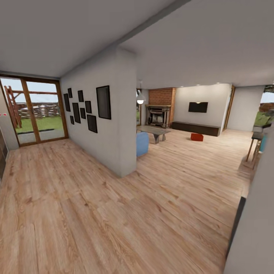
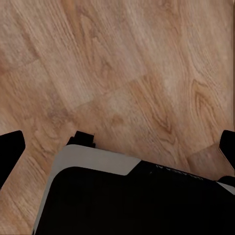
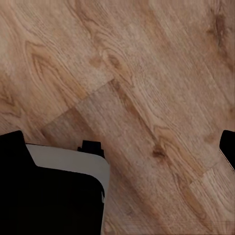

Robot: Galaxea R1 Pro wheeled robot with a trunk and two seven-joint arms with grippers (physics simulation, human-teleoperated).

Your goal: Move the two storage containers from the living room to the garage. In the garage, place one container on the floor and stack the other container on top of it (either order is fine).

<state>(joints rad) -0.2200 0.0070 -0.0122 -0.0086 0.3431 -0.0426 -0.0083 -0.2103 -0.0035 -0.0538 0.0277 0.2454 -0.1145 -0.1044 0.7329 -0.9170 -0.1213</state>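
From the head view you see one orange-red storage container (image 1: 196, 137) on the living room's plank floor (image 1: 182, 167) near the TV wall, untouched, while both wrist views show your left gripper (image 2: 117, 147) and right gripper (image 3: 117, 142) spread wide and empty, so everything remains.

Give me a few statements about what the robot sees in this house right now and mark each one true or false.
1. An orange-red storage container sits on the wood floor in front of the TV wall. True.
2. The brick fireplace stands to the right of the wall TV. False: it stands to the left of it.
3. Dark picture frames hang on the white wall. True.
4. The left gripper holds a container. False: between its fingers only wood floor shows.
5. The right gripper hangs over plank flooring. True.
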